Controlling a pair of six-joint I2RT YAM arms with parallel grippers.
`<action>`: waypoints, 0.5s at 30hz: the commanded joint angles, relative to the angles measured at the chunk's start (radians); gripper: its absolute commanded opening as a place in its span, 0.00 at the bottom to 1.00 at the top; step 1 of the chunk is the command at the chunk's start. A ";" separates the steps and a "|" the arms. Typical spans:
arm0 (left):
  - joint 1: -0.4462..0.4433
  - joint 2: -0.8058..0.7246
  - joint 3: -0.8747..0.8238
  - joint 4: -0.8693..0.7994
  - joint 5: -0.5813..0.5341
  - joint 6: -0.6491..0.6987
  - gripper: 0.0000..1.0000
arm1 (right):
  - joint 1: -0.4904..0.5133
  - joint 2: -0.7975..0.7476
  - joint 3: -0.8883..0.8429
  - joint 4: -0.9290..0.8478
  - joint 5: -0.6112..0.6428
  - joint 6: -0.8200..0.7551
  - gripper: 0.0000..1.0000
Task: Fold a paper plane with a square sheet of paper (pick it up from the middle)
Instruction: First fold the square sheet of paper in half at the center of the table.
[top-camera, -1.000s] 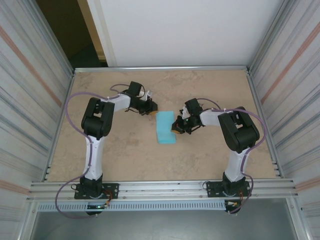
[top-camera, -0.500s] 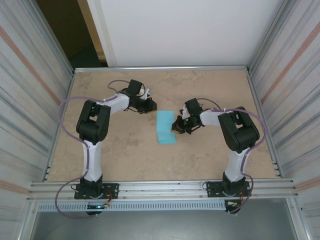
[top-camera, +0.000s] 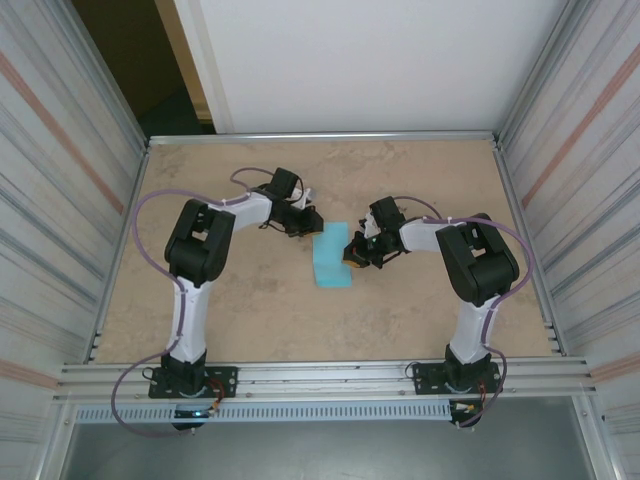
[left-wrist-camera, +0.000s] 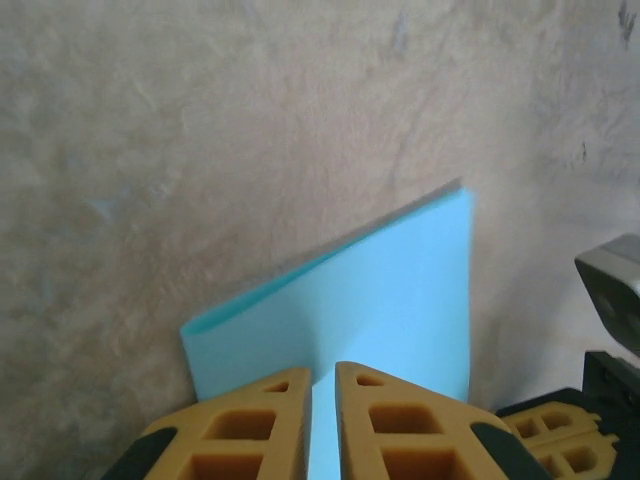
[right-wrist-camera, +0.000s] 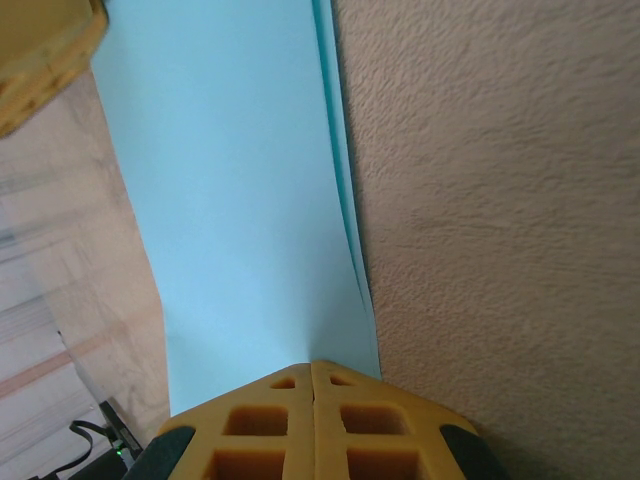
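folded square sheet of paper (top-camera: 332, 259) on table (top-camera: 250, 300), left hand (top-camera: 312, 228) and right hand (top-camera: 352, 254) flanking

Even, soft overhead light, faint shadows, no glare; wrist views' near yellow fingers (left-wrist-camera: 270, 430) slightly blurred.

surface: beige mottled table (top-camera: 250, 300), metal-framed edges | on it: folded light-blue square sheet of paper (top-camera: 331, 257), near the centre
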 joint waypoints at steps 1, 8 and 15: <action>0.029 0.055 0.051 -0.037 -0.061 0.011 0.16 | 0.011 0.185 -0.144 -0.330 0.368 -0.009 0.00; 0.080 0.104 0.158 -0.110 -0.098 0.031 0.16 | 0.011 0.183 -0.144 -0.331 0.373 -0.006 0.00; 0.086 0.065 0.238 -0.181 -0.083 0.055 0.17 | 0.011 0.183 -0.134 -0.339 0.372 -0.005 0.00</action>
